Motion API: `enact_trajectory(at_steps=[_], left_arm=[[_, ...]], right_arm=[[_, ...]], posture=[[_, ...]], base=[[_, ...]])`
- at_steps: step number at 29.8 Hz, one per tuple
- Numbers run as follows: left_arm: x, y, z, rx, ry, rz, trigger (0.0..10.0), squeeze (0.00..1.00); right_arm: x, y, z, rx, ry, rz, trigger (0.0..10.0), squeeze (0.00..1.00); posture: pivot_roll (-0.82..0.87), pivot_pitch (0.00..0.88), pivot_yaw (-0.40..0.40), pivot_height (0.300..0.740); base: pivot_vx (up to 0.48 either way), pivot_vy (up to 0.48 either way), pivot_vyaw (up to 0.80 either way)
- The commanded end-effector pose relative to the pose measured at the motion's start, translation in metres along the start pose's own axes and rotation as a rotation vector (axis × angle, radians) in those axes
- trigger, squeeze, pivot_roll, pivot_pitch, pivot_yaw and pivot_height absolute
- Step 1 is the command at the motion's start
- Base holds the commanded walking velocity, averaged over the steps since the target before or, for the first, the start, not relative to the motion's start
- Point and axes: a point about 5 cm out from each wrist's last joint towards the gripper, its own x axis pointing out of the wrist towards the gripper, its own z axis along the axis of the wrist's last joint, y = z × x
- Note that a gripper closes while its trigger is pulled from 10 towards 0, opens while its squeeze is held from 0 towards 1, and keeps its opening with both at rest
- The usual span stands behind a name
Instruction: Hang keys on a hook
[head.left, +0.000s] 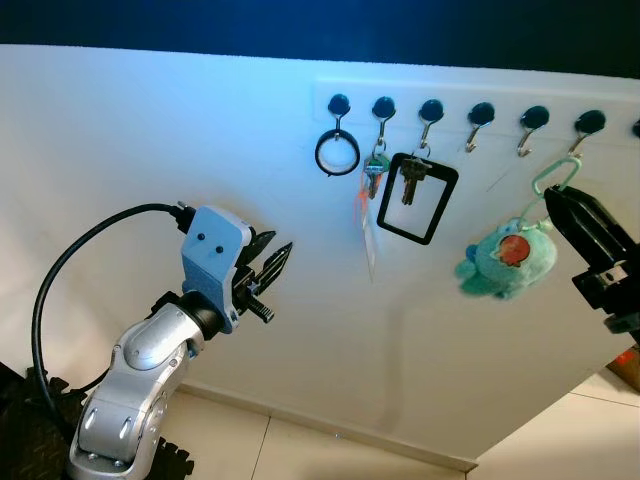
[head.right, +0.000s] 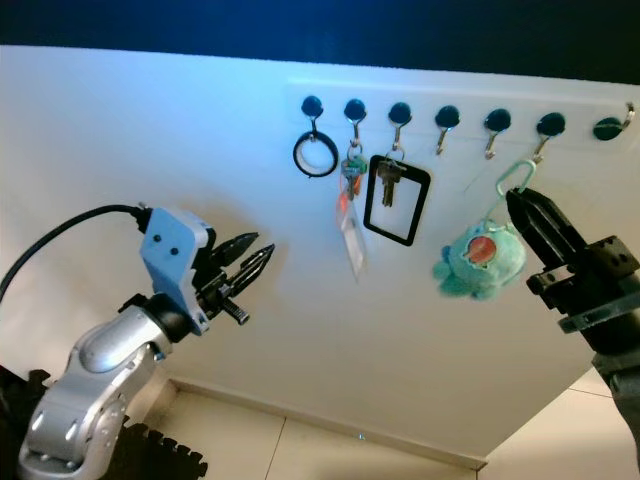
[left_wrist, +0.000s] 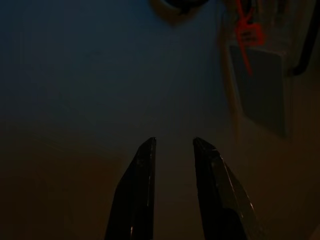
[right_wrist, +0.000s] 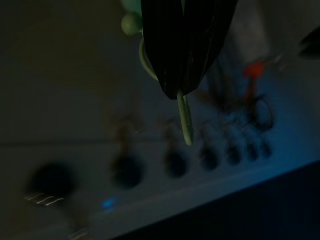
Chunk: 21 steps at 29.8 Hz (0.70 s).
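Held up against the white wall (head.left: 150, 130) just below the hook rail (head.left: 480, 100): a mint-green carabiner (head.left: 553, 180) with a teal plush toy (head.left: 508, 262) dangling under it, the clip's top sitting close beneath and between the last hooks on the robot's right, near hook (head.left: 589, 124), without catching on any of them. Pinched at the clip by the right gripper (head.left: 556, 196), black fingers (right_wrist: 185, 45) pressed together around the green wire, seen in the right wrist view poking out past the fingertips toward a blurred row of dark hook knobs. Along the rail toward the robot's left: two bare hooks (head.left: 480, 115), then a key (head.left: 411, 178) hanging inside a black rectangular frame (head.left: 417, 198), then a bunch of keys (head.left: 374, 172) with an orange strap and a pale translucent tag (head.left: 369, 235), then a black ring (head.left: 337, 152) on the hook furthest to the left. Well away from the rail, lower and to the left: the left gripper (head.left: 272, 262), raised in front of the bare wall, fingers (left_wrist: 142, 185) slightly parted with nothing between them. Beneath the wall, pale floor tiles (head.left: 300, 450) and a black mat (head.left: 30, 430) at the lower left.
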Motion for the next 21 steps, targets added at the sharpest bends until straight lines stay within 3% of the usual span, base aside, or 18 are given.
enact_trajectory(at_steps=[1,12,21], left_arm=[[0.001,-0.003,-0.002,-0.022,-0.005,-0.008,10.0,0.0],[-0.002,-0.004,-0.002,-0.022,-0.008,0.009,10.0,0.0],[-0.003,-0.005,-0.002,-0.026,-0.007,0.016,10.0,0.0]], right_arm=[[0.001,-0.008,0.005,-0.004,-0.01,-0.022,10.0,0.0],[0.014,-0.007,-0.005,0.076,0.018,0.036,10.0,0.0],[0.011,-0.012,-0.01,0.11,0.039,0.03,10.0,0.0]], posture=[[-0.01,0.173,0.071,0.74],[0.01,0.175,0.052,0.74],[0.01,0.181,0.049,0.74]], base=[[0.0,0.0,0.0],[0.0,0.0,0.0],[0.0,0.0,0.0]])
